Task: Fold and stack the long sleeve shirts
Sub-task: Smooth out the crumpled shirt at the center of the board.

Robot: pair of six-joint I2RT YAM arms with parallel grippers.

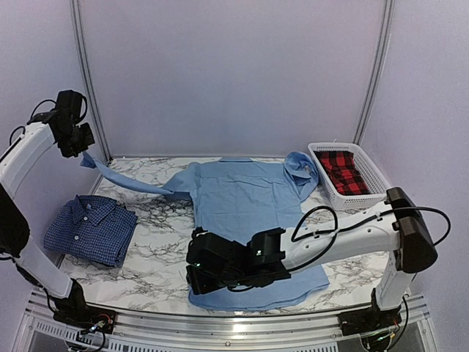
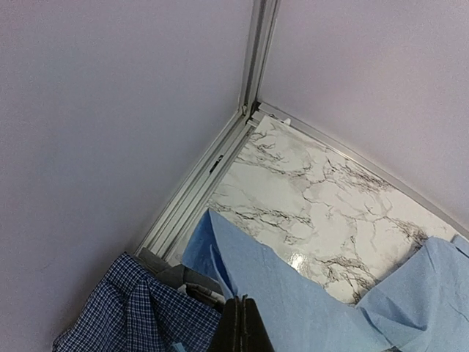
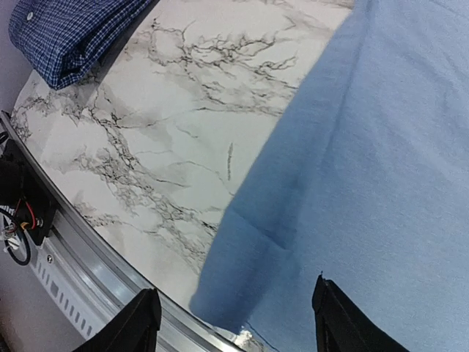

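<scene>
Found the light blue shirt (image 1: 242, 194) spread flat across the middle of the top view on the marble table (image 1: 157, 268), collar toward the back wall, hem toward the bottom edge of the frame. Saw one sleeve drawn taut toward the upper left, pinched near its end in the shut fingers of the left gripper (image 1: 82, 147), well clear of the tabletop. Confirmed this in the left wrist view by closed black fingers at bottom centre with blue cloth running away from them. Saw the other sleeve bunched at the upper right of the shirt, just beside the white basket (image 1: 370, 187) holding a red check cloth (image 1: 343, 170). Noted the dark blue check shirt (image 1: 91, 229) already folded at the lower left, apart from the blue one. Placed the right gripper (image 1: 199, 273) low over the hem's lower left corner, fingers spread either side of that corner in the right wrist view and gripping nothing. Could not tell whether the tips touched the cloth. Judged the shirt light, thin and limp, sure to sag and crease wherever unsupported, likely to slide easily on the glossy marble. Reckoned the firmer parts the best holds: hem corner, cuff, collar or shoulder seam, pinched through the full thickness to keep every layer in the grip.
</scene>
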